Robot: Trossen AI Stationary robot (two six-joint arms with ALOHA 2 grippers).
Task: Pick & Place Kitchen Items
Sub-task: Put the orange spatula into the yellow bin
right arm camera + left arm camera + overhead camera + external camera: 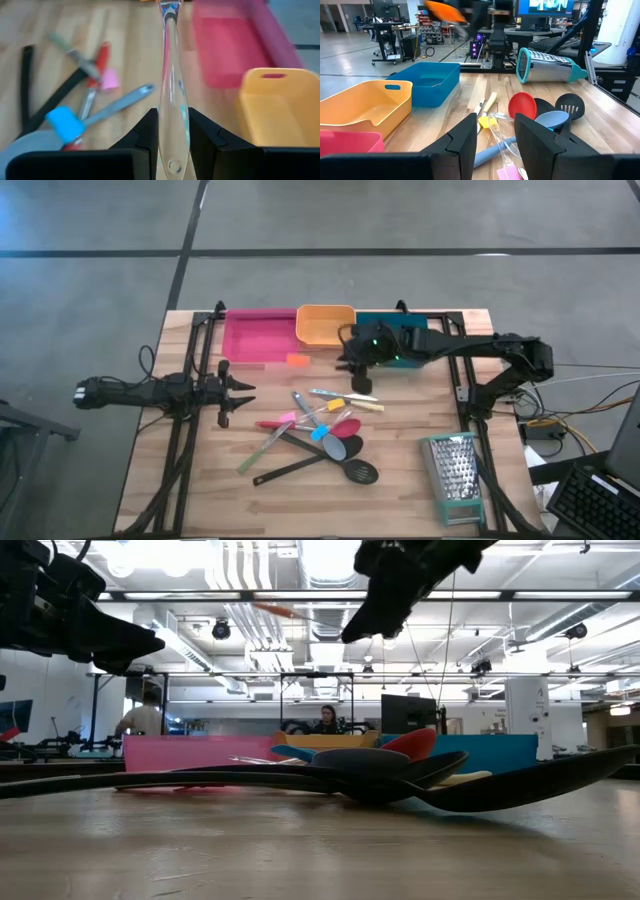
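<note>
A clear-handled spatula (pixel 170 100) with an orange head (pixel 298 360) is clamped between the fingers of the right gripper (pixel 358 358), raised above the table (pixel 400 500) just in front of the orange bin (pixel 325 325). The grip sits near the handle's free end, so the tool's long axis runs straight out ahead of the fingers, with the head pointing toward the pink bin (pixel 258 335). From table height it shows as a thin line held roughly level in the air. Holding it this way looks meant to let the head reach a bin first; which bin is intended cannot be told.

The other utensils lie in a loose crossed pile at mid-table: black slotted spoons (pixel 362 472), a red spatula (pixel 345 426), a grey spoon (pixel 335 446) and small blue and yellow pieces. A metal grater (pixel 455 475) lies well apart near the right edge. The left gripper (pixel 240 390) waits at the table's left side, fingers apart and holding nothing.
</note>
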